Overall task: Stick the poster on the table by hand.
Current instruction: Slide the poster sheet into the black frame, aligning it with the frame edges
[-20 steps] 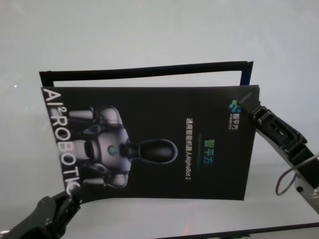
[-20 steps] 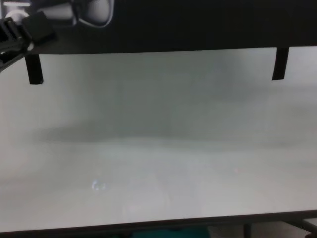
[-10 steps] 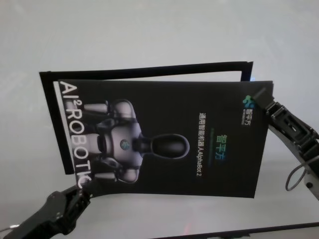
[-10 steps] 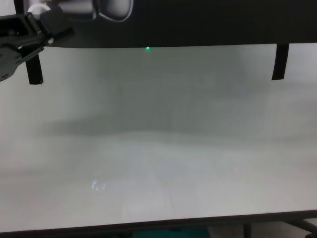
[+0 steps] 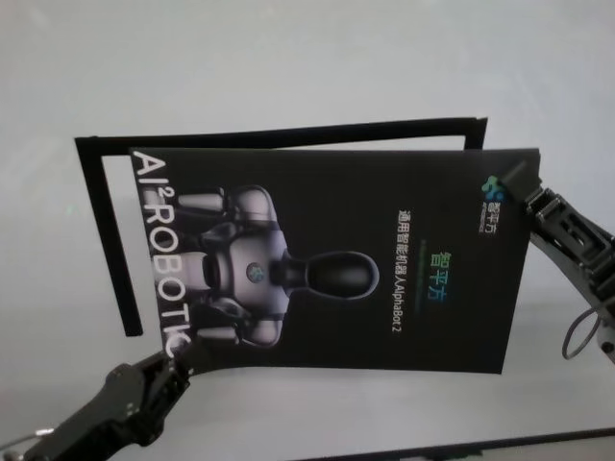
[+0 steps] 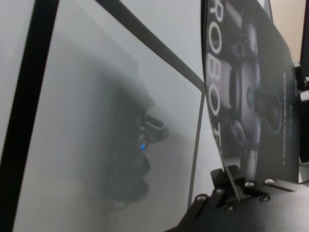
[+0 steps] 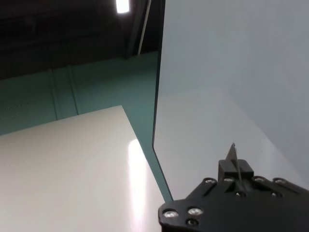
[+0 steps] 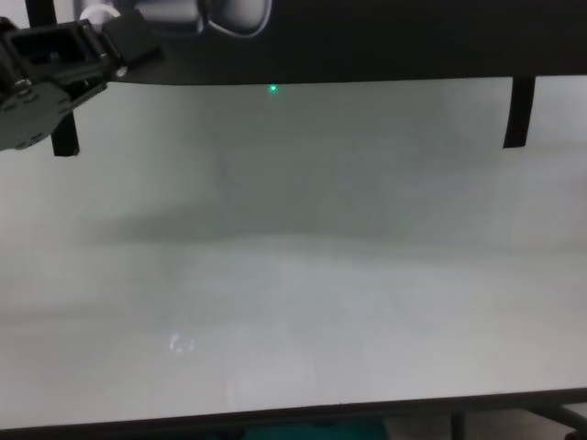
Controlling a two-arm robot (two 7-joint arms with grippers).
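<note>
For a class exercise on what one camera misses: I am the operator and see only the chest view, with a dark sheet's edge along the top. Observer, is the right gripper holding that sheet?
Observer: Yes. In the head view the right gripper pinches the poster at its far right corner, jaws shut on it.
Operator: What is printed near the left gripper's corner?
Observer: White lettering runs along that edge, ending where the left gripper clamps the near left corner.
Operator: Is there any target mark on the table?
Observer: A black outline lies on the table; the poster is offset to the right of it.
</note>
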